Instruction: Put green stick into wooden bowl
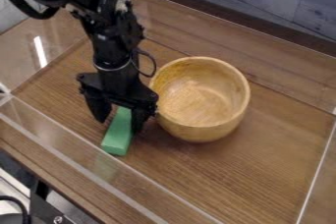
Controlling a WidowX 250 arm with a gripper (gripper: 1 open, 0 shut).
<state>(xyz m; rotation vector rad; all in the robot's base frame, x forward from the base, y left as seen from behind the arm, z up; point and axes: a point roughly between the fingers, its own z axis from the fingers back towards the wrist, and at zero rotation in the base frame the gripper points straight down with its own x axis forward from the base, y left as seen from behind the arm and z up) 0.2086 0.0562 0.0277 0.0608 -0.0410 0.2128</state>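
Observation:
The green stick (120, 135) lies flat on the wooden table, just left of the wooden bowl (201, 96). My black gripper (121, 116) points straight down over the stick's far end. It is open, with one finger on each side of the bar. The upper end of the stick is hidden behind the fingers. The bowl stands upright and holds nothing.
A clear plastic wall (53, 135) rims the table at the front and left. Another clear panel (319, 174) runs along the right. The bowl's rim sits very close to the gripper's right finger.

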